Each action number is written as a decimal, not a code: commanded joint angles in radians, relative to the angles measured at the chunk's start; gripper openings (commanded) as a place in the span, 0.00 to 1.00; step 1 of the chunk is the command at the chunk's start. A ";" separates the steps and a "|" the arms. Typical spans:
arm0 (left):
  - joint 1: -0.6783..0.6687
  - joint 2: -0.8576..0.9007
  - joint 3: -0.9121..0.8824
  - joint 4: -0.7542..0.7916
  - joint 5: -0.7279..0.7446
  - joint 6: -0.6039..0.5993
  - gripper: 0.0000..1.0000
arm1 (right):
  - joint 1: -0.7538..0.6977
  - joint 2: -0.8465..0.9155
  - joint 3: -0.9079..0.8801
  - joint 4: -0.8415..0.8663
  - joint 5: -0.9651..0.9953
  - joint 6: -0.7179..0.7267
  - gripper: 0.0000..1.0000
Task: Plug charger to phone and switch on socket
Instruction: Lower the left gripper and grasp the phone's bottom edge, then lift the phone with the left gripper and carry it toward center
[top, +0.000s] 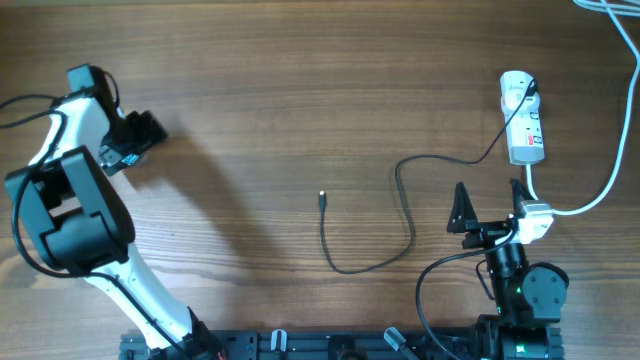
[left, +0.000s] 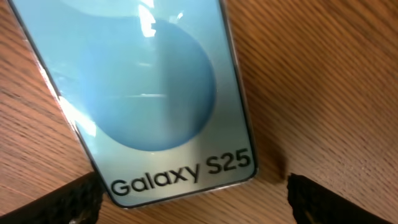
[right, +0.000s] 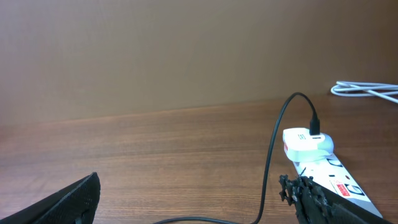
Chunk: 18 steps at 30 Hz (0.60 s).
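Observation:
The phone (left: 149, 93) lies flat on the wooden table, its turquoise screen reading "Galaxy S25". In the overhead view only a sliver of it (top: 126, 158) shows under my left gripper (top: 135, 140). The left gripper (left: 194, 191) is open, with one finger on each side of the phone's text end and gaps between. The charger cable (top: 405, 215) runs from a white adapter (top: 518, 88) on the socket (top: 525, 125), loops over the table and ends in its plug (top: 322, 197). My right gripper (top: 490, 207) is open and empty, with the cable (right: 272, 168) beyond its fingers (right: 193, 196) and the socket (right: 339, 171) beside the right finger.
A thick white lead (top: 612, 170) curves from the socket's near end off the far right edge; it also shows in the right wrist view (right: 367, 90). The left arm's black forearm joint is at the left.

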 joint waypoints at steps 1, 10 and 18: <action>-0.026 0.082 -0.082 -0.007 0.113 -0.027 1.00 | 0.004 -0.010 -0.001 0.004 -0.013 0.013 1.00; -0.022 0.082 -0.082 0.064 -0.031 -0.205 1.00 | 0.004 -0.010 -0.001 0.004 -0.013 0.014 1.00; -0.014 0.082 -0.082 0.147 -0.090 -0.212 1.00 | 0.004 -0.010 -0.001 0.004 -0.013 0.013 1.00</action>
